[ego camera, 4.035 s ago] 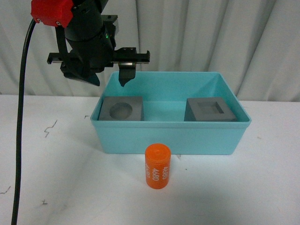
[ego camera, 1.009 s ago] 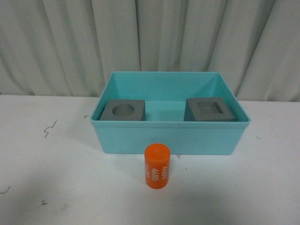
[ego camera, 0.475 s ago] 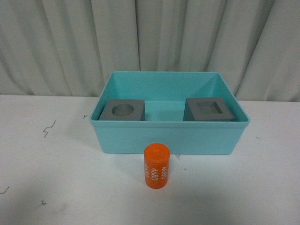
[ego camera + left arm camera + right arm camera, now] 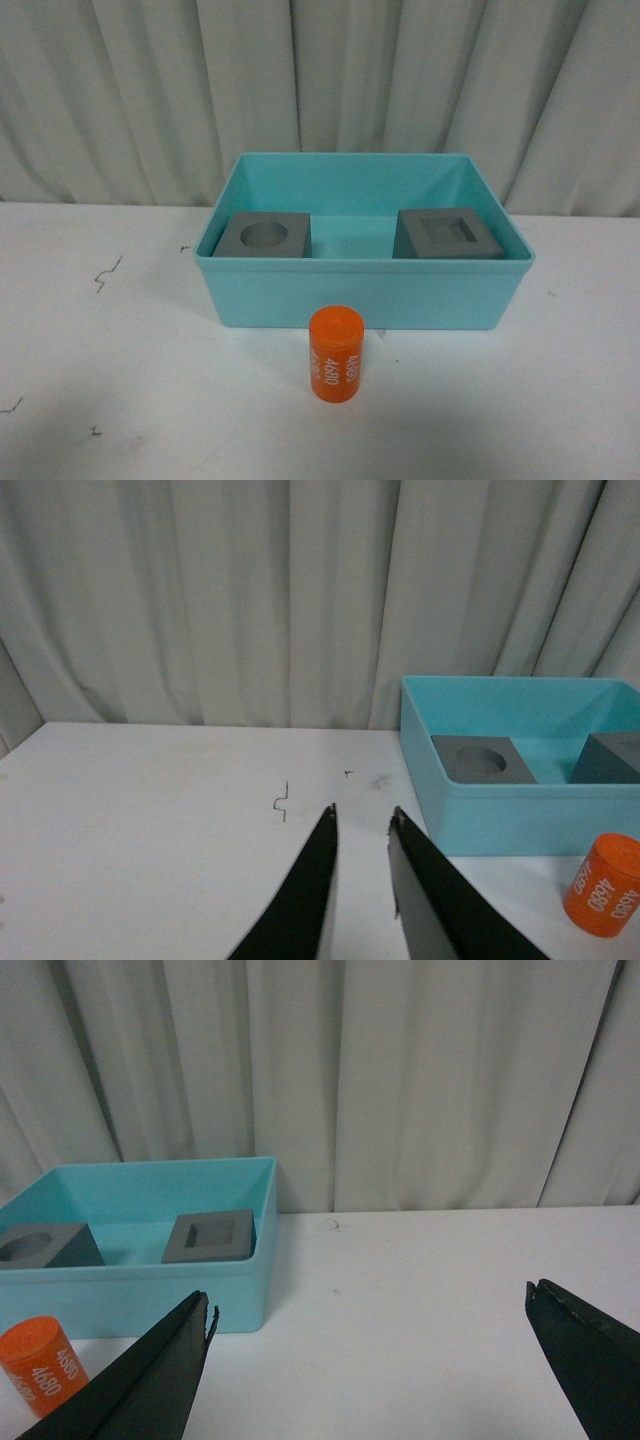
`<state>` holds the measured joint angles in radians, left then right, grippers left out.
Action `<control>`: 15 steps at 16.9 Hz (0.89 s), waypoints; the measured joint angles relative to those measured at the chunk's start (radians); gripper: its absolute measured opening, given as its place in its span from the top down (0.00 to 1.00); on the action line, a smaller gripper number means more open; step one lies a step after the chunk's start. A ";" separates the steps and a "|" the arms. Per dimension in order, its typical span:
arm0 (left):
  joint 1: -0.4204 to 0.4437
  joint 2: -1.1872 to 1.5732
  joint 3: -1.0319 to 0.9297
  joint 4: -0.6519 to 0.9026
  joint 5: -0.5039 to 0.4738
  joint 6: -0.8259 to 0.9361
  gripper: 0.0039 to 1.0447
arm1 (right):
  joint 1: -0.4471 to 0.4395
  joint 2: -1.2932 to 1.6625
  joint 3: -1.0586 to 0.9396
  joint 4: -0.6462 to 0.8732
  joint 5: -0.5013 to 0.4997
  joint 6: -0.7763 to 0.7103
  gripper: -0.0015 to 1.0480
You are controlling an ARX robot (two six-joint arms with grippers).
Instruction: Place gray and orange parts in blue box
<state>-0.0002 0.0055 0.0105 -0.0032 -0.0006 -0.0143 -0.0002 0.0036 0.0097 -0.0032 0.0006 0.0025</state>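
L gripper (image 4: 364,815) fingers are being held slightly apart, empty; R gripper (image 4: 370,1300) is being held wide, empty, both over bare table (image 4: 120,380). Cyl. (image 4: 334,354) is being kept upright outside box (image 4: 360,295), near front wall. Cubes (image 4: 264,236) are being held inside, near opposite end walls, w/ free floor between.

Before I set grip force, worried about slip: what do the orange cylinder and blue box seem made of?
Orange cylinder: probably plastic, smooth with a faint sheen, white digits printed on its side. Blue box: likely moulded plastic, semi-matte; uniform turquoise colour, thin sloping walls and a lipped rim suggest it.
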 joint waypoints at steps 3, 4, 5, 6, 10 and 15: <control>0.000 0.000 0.000 0.000 0.000 0.000 0.52 | 0.000 0.000 0.000 0.000 0.000 0.000 0.06; 0.000 0.000 0.000 0.000 0.000 0.000 0.44 | 0.000 0.000 0.000 0.000 0.000 0.000 0.06; 0.000 0.000 0.000 0.000 0.000 0.000 0.33 | 0.000 0.000 0.000 0.000 0.000 0.000 0.06; 0.000 0.000 0.000 0.000 0.000 0.000 0.21 | 0.000 0.000 0.000 0.000 0.000 0.000 0.06; 0.000 0.000 0.000 0.000 0.000 0.000 0.07 | 0.037 0.128 0.059 -0.100 0.044 -0.054 0.06; 0.000 0.000 0.000 0.000 0.000 0.000 0.06 | 0.109 0.694 0.346 0.271 0.009 0.005 0.06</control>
<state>-0.0002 0.0055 0.0105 -0.0032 -0.0002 -0.0139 0.1089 0.6975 0.3553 0.2680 0.0097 0.0074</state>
